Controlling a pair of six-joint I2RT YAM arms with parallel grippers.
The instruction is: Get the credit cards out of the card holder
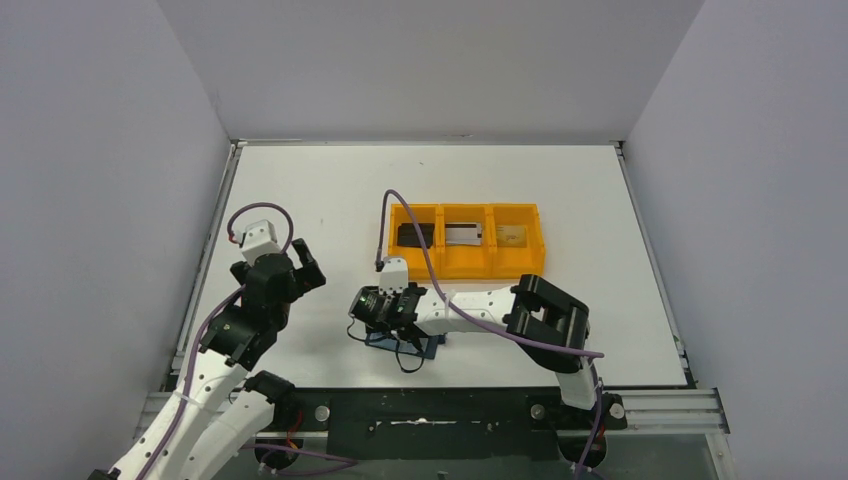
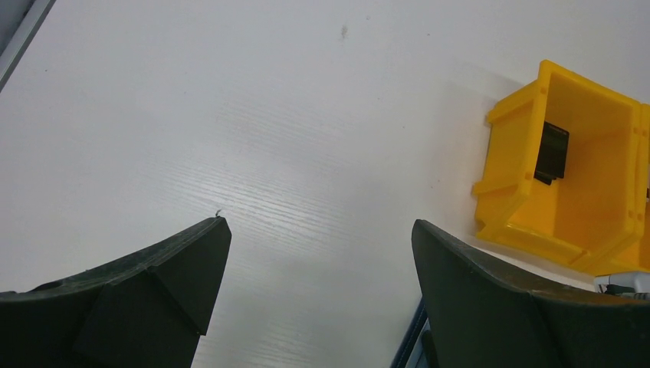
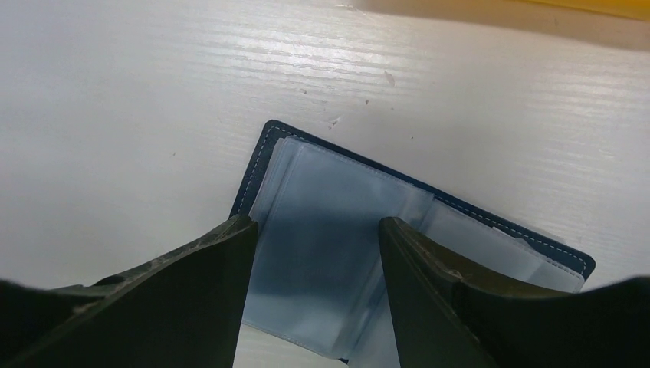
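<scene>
The left arm (image 1: 215, 350) rises from its base at near left, elbow bent, wrist lifted. The left hand (image 2: 318, 230) is held clear of the worktop (image 1: 330, 180), fingers wide apart, nothing between them. The right arm (image 1: 545, 315) is folded at the elbow, forearm reaching leftward. The right hand (image 3: 316, 226) points down, low over the worktop, fingers parted, gripping nothing.

card holder (image 1: 425, 347): mostly under right claw (image 1: 372, 318) | tray (image 2: 507, 153): cut by frame edge

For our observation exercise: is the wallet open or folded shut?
Open. The wallet lies spread flat on the table, clear inner pockets facing up.
</scene>
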